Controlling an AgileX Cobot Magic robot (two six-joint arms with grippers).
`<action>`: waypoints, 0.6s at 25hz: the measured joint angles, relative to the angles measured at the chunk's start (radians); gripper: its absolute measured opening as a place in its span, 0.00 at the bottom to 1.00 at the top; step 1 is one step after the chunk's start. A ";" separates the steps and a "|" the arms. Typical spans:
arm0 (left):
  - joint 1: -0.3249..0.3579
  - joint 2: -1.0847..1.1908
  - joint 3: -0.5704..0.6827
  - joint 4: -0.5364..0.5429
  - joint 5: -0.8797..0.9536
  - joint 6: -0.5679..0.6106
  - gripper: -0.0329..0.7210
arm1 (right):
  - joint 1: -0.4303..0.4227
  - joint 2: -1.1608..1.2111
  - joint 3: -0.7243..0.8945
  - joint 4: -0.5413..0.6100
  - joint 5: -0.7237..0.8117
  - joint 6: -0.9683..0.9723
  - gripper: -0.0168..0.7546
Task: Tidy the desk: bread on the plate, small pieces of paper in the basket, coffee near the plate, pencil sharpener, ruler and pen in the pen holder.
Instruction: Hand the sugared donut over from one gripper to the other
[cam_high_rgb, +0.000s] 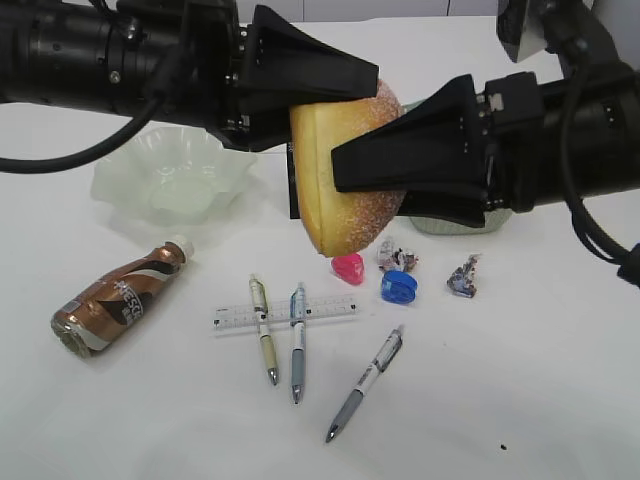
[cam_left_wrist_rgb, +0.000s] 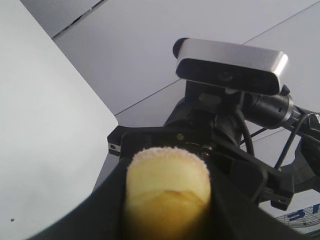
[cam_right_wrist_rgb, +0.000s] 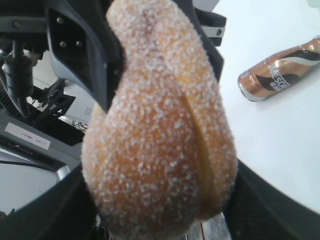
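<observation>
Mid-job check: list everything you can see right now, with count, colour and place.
Sugared bread roll: one, golden, held in the air between both grippers.
Ruffled glass plate: one, pale green, rear left.
Coffee bottle: one, brown, lying front left.
Clear plastic ruler: one, centre, under two pens.
Pens: three, white-grey, front centre.
Pencil sharpeners: two, pink and blue, centre.
Crumpled paper pieces: two, right of centre.
Left gripper: black, shut on bread.
Right gripper: black, around bread.

The bread (cam_high_rgb: 345, 170) looked soft with a grainy sugar crust, both claws were matt black plastic, the coffee bottle (cam_high_rgb: 115, 300) was shiny brown foil, the ruler (cam_high_rgb: 285, 314) clear plastic, and the counter (cam_high_rgb: 520, 400) smooth matt white.
</observation>
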 joint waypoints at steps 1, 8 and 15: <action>0.000 0.000 0.000 0.000 0.000 -0.002 0.40 | -0.010 -0.002 0.000 -0.002 0.003 0.009 0.74; -0.005 0.000 -0.006 -0.025 -0.021 -0.006 0.40 | -0.080 -0.059 0.000 -0.031 0.026 0.050 0.74; -0.005 0.002 -0.006 0.010 -0.013 -0.006 0.40 | -0.089 -0.102 0.000 -0.053 0.018 0.054 0.73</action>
